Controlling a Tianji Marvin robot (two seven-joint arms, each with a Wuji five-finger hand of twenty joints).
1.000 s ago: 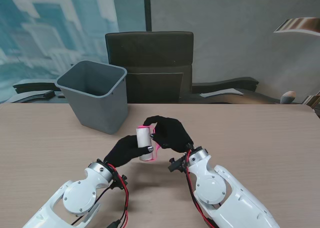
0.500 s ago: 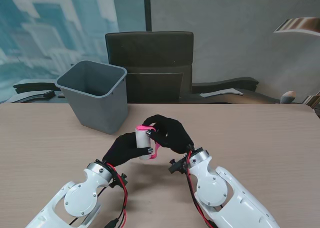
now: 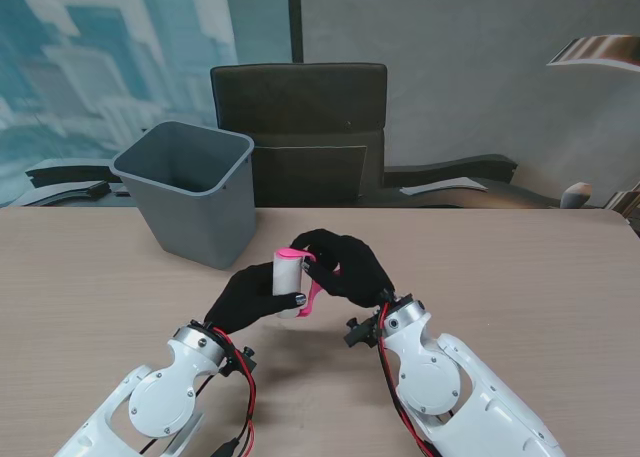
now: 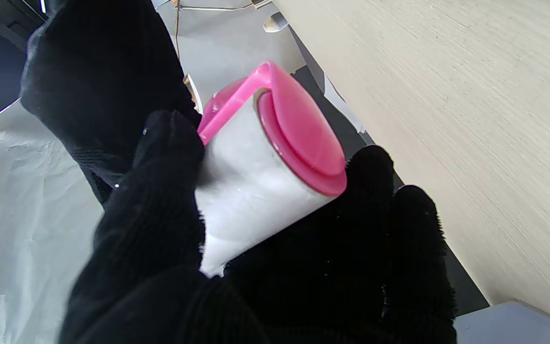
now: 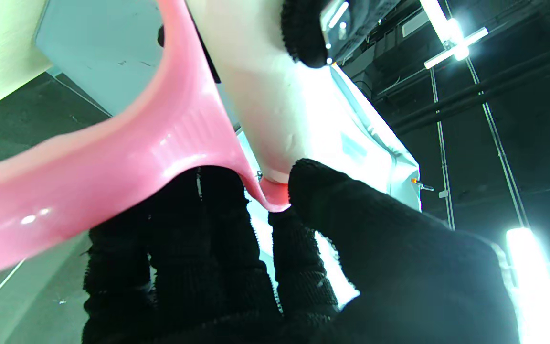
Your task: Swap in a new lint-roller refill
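A white lint-roller refill (image 3: 287, 275) sits on a pink roller frame (image 3: 312, 298), held upright above the table between both black-gloved hands. My left hand (image 3: 245, 302) wraps the white roll (image 4: 256, 191) from the left, its fingers closed around it. The pink end cap (image 4: 299, 138) shows at the roll's end in the left wrist view. My right hand (image 3: 345, 267) is partly open on the pink handle (image 5: 112, 157), with fingertips (image 5: 332, 205) near the roll's same end. The handle's lower part shows between the hands.
A grey waste bin (image 3: 190, 189) stands open on the table at the far left of the hands. A dark office chair (image 3: 298, 127) is behind the table's far edge. Bare wood table (image 3: 520, 277) stretches to the right.
The right hand shifted slightly to the right and the roller tilted a little; the pink end cap now shows more at the top. Both hands keep their hold.
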